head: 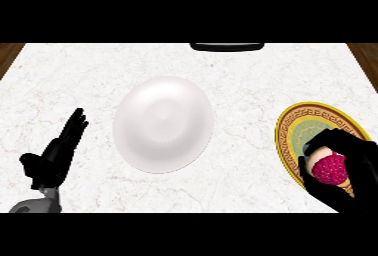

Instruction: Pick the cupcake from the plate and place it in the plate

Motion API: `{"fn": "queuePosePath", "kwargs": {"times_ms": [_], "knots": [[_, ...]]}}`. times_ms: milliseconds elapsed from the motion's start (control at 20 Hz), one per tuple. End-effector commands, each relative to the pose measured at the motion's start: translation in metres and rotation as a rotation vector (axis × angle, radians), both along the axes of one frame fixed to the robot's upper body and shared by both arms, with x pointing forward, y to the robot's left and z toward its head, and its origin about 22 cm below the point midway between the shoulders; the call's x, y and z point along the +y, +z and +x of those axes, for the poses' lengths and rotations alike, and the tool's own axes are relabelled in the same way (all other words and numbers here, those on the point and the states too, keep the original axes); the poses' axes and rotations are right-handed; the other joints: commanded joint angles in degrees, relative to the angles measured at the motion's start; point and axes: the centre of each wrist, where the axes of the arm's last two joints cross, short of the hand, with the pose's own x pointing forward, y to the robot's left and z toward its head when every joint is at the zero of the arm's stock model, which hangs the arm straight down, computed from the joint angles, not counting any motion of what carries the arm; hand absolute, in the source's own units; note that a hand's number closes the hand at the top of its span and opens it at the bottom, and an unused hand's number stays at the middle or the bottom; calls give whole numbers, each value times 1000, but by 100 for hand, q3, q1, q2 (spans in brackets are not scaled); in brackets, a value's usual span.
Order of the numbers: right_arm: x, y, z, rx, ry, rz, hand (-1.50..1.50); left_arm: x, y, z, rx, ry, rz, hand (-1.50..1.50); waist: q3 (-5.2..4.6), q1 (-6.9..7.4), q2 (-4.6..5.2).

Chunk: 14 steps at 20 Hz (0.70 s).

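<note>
Marble counter [244,65] is carrying two plates; the right hand [353,165] is curling round the cupcake [330,168] on the yellow plate [289,131], should be lifting straight before crossing to the white plate [164,125]; left hand [53,159] is resting, fingers straight

glossy white plate [163,125], marble-look counter [88,70]

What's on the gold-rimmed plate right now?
The cupcake, with the right hand curled round it. The fingers cover its base and part of the gold-rimmed plate.

- Left hand [60,150] rests at the lower left, fingers straight and pointing up.
- Right hand [353,165] at the lower right, fingers curled round a cupcake [330,168].
</note>
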Motion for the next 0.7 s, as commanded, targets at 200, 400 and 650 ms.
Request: {"fn": "queuePosePath", "kwargs": {"times_ms": [200,400,650], "knots": [[36,62,-11,-113,51,57,150,-15,-12,5,-21,-15,12,0,3,58,23],[63,71,12,-105,59,51,150,-5,9,9,14,-38,-11,0,4,107,26],[116,68,42,-75,134,64,150,-6,-11,15,-15,-27,-19,0,0,114,42]]}}
